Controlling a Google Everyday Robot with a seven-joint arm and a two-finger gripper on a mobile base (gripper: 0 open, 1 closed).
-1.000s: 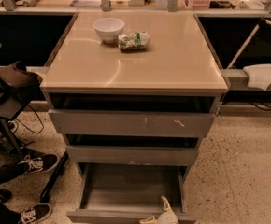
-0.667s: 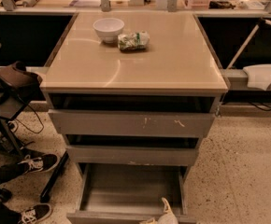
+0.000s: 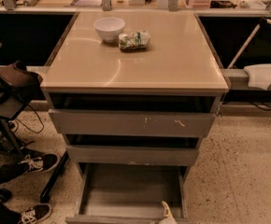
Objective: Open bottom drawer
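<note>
While the gripper (image 3: pixel 166 213) sits at the very bottom edge of my view, right of centre, the bottom drawer (image 3: pixel 128 192) lies just behind it. It's drawn well out of the cabinet (image 3: pixel 131 125), grey box open to me. Its front runs left to right along the frame's foot, and the gripper is at that front's top rim; touching or just beside, I can't say. Only a pale tip shows, the arm out of view. The fingers are apart, not clamped. Any further pull, I judge, comes straight toward me.
</note>
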